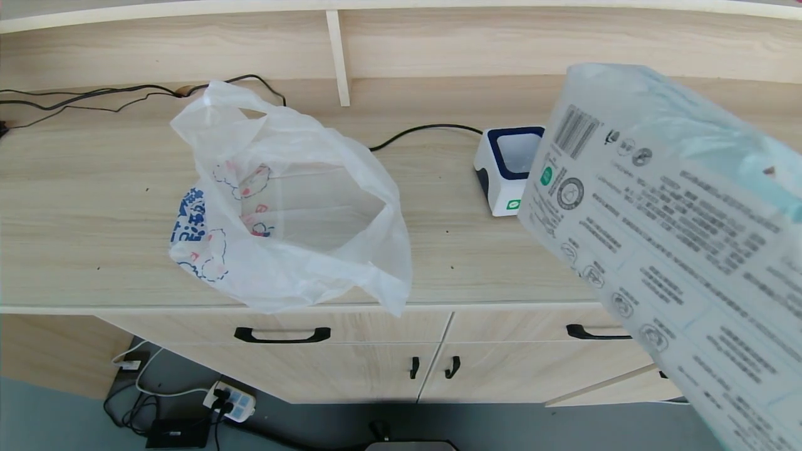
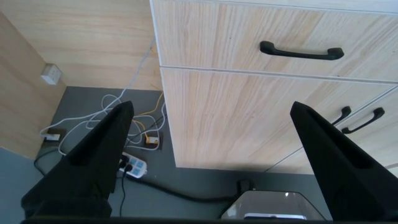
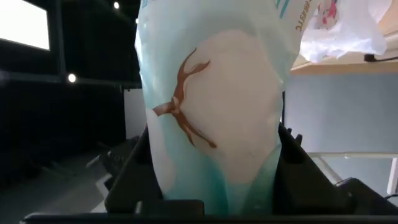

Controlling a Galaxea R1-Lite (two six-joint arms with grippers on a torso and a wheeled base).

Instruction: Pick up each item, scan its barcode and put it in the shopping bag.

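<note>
On the right side of the head view, a large soft plastic pack with pale teal tinting and dense grey print (image 1: 677,238) is hanging in the air above the front edge of the light wood-grain table (image 1: 81,207). The right pincer (image 3: 214,177) is clamping it, its two dark fingers pressing in on either side of the pack's teal-and-white body. The pack's long axis is slanting from its far upper corner down toward the robot's right. The black striped barcode (image 1: 575,131) is sitting at that upper corner and appears to be facing the head camera rather than the small white scanner box with a dark blue rimmed window (image 1: 509,169). The scanner is standing on the table just behind the pack's upper left edge, which is covering its right side, so the right arm is the nearer one. Further left, the crumpled white translucent shopping bag (image 1: 288,200) is lying open-mouthed; the blue and red print is the bag's own. The left pincer (image 2: 211,155) is hanging low before the wooden drawer fronts (image 2: 261,112), fingers spread wide, holding nothing. The pack's lower end is running off the picture.
</note>
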